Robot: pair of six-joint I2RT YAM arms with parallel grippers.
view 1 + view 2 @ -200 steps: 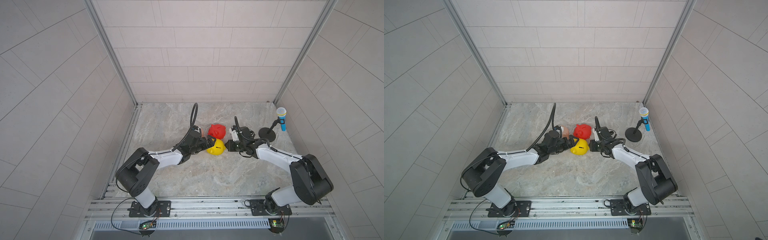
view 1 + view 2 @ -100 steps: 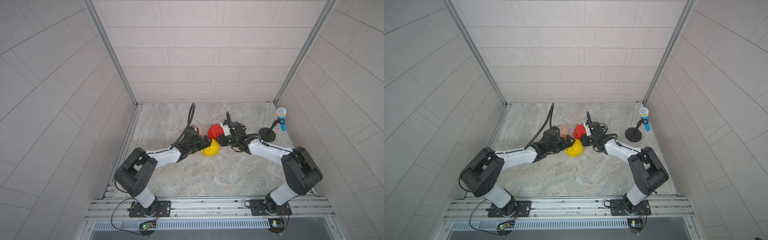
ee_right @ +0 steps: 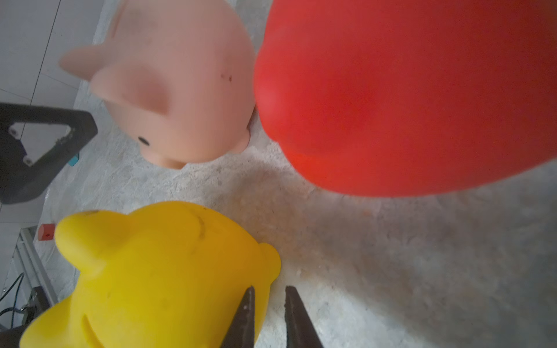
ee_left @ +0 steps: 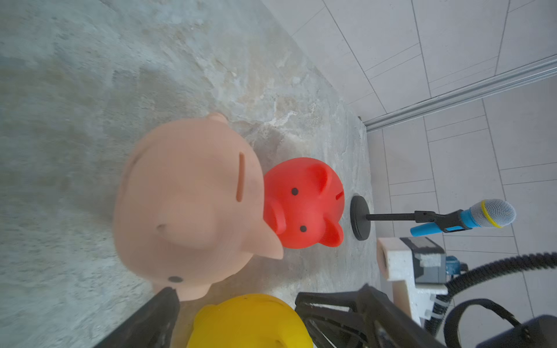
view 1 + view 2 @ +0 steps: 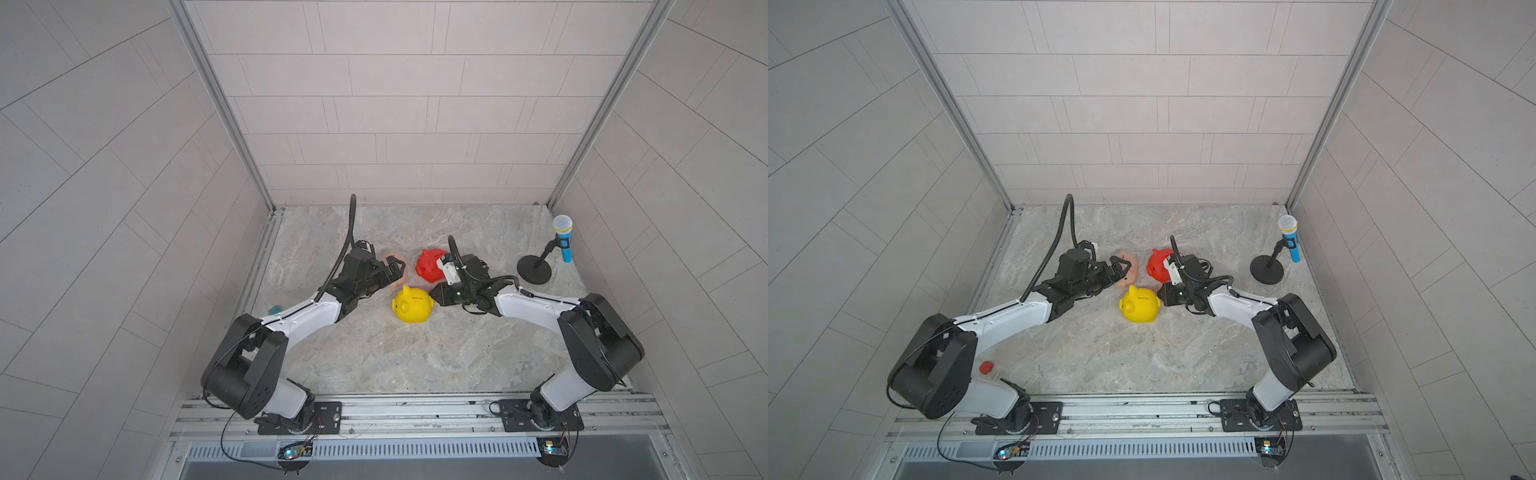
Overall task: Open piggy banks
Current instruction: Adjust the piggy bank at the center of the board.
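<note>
Left hand [image 5: 397,272], jaws spread wide, reaches for the yellow piggy bank, just in front of the pale pink piggy bank [image 4: 187,205] on the tabletop [image 5: 374,353]. The red piggy bank [image 5: 428,264] stands beyond the yellow one too. Right hand [image 3: 269,290], jaws narrow and empty, noses the yellow one's flank.

Parts count by type, top views

Three banks mid-frame: yellow piggy bank [image 5: 411,307], pink piggy bank [image 4: 187,195], red piggy bank [image 5: 428,266]. One microphone [image 5: 563,243] on one stand [image 5: 534,272], right. Two small blocks: red block [image 5: 986,367] lower left, teal block [image 5: 275,309] left. Two robot arms: left arm [image 5: 303,318], right arm [image 5: 536,309].
</note>
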